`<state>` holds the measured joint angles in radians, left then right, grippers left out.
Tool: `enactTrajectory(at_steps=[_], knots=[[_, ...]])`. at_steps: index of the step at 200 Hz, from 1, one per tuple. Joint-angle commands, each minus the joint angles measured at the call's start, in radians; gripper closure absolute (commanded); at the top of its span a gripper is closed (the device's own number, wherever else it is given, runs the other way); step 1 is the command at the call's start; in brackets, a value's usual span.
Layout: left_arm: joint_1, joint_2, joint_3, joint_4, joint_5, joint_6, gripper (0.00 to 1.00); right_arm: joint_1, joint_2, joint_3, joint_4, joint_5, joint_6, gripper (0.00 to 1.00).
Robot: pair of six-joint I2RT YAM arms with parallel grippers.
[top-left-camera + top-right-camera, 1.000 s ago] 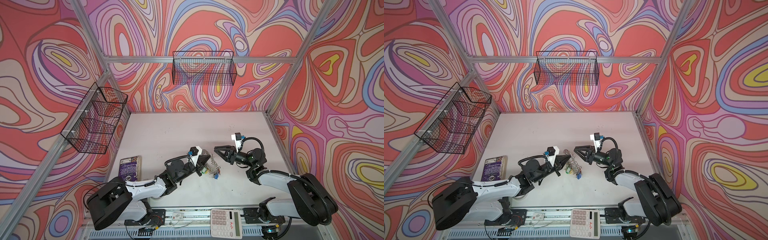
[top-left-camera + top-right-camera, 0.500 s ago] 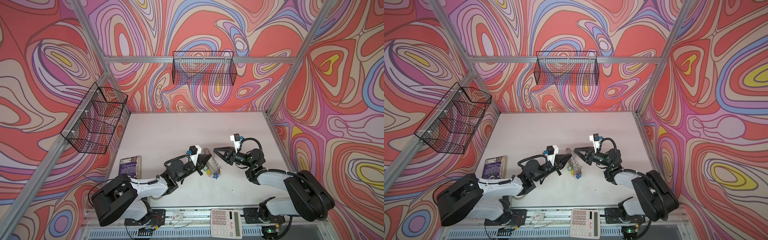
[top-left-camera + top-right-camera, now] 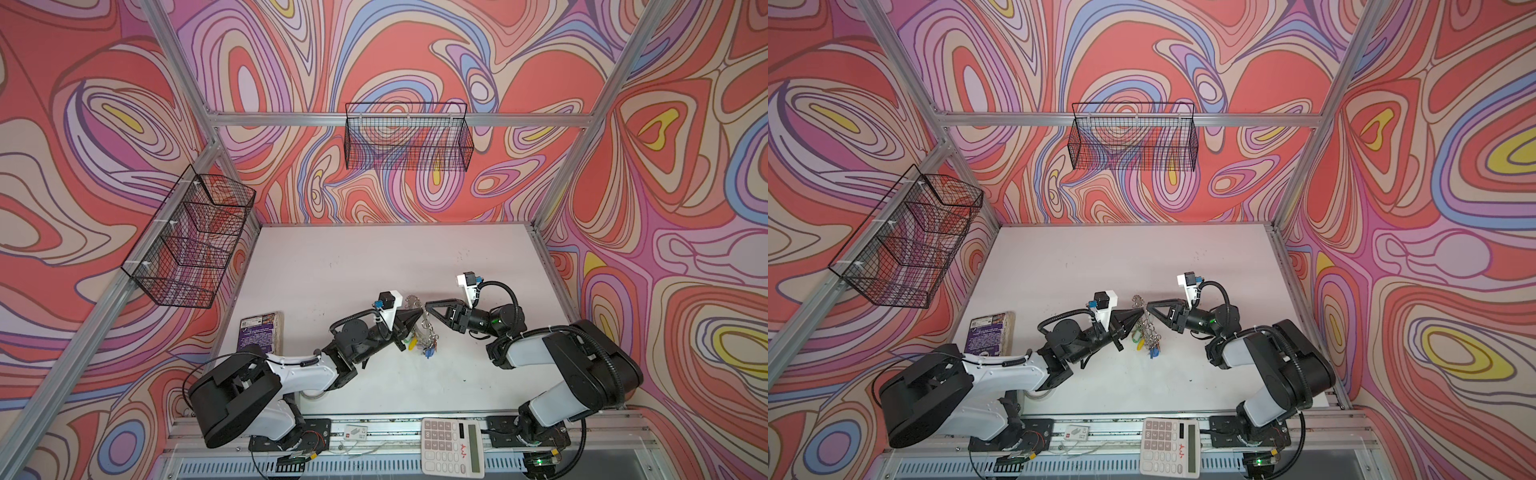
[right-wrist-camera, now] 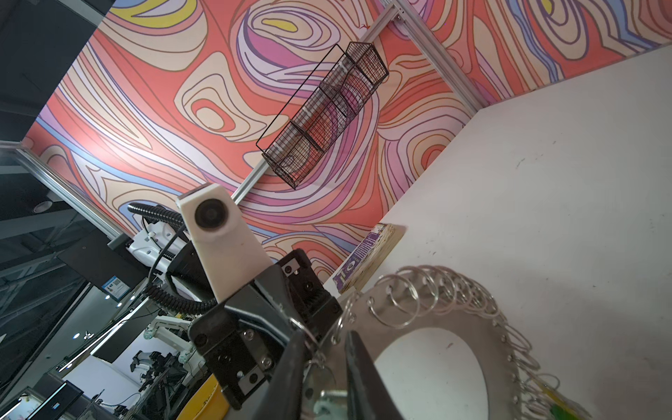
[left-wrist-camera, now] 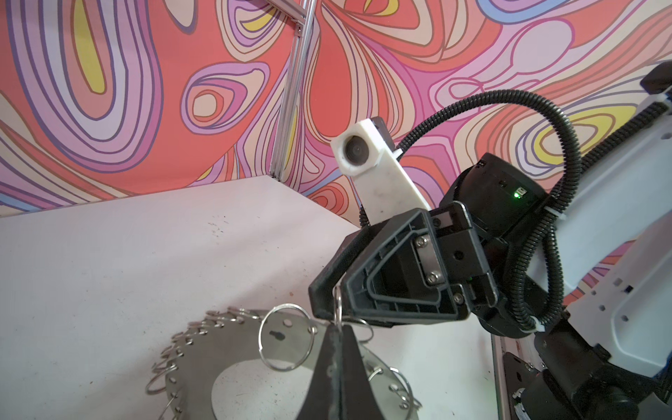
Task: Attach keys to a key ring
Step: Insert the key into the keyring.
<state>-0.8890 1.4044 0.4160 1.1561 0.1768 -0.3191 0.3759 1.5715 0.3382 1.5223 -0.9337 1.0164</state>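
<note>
- The left gripper (image 3: 419, 312) has its black wedge-shaped jaws pressed fully together. In the left wrist view a small split ring (image 5: 338, 309) of thin silver wire stands straight out of their tip, pinched there.
- The right gripper (image 3: 428, 306) meets the left one tip to tip from the opposite side. Its jaws stand a narrow gap apart, and the same small split ring sits inside that gap. I cannot tell whether its pads actually press on the wire.
- The large flat silver metal key ring (image 5: 203, 360) has a wide round central hole and a rim fringed with wire loops. Its rim sits right at the two meeting tips.
- From there its plate spreads away under the left jaws, tilted rather than flat. In both top views it shows almost edge-on, running from just beyond the tips back past them. I cannot tell whether its lower end rests on the tabletop.
- The small silver keys (image 3: 428, 351), with yellow, green and blue oval plastic tags, cluster at that lower end. They are just beside the left gripper's fingers and below the right jaws' tip.
- The white table (image 3: 374, 257) is bare ahead of both sets of jaws.
- A purple-covered book (image 3: 259, 332) lies well behind the left jaws, beside that arm.
- A white calculator (image 3: 453, 446) sits on the front rail, well apart from both jaws.
</note>
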Motion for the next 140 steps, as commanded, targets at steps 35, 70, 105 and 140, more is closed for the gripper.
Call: enactTrajectory(at_steps=[35,70,105,140], knots=[[0.007,0.016,0.013,0.148,0.016,-0.026,1.0,0.006,0.023,-0.001,0.141,-0.024,0.039,0.85],[0.009,0.034,0.021,0.149,0.012,-0.035,1.0,0.009,0.004,-0.01,0.112,-0.034,0.022,0.89],[0.017,0.046,0.026,0.148,0.014,-0.049,1.0,0.015,-0.016,-0.026,0.078,-0.039,0.002,0.98],[0.034,0.073,0.026,0.145,0.044,-0.074,1.0,0.017,-0.039,-0.037,0.065,-0.044,-0.003,1.0]])
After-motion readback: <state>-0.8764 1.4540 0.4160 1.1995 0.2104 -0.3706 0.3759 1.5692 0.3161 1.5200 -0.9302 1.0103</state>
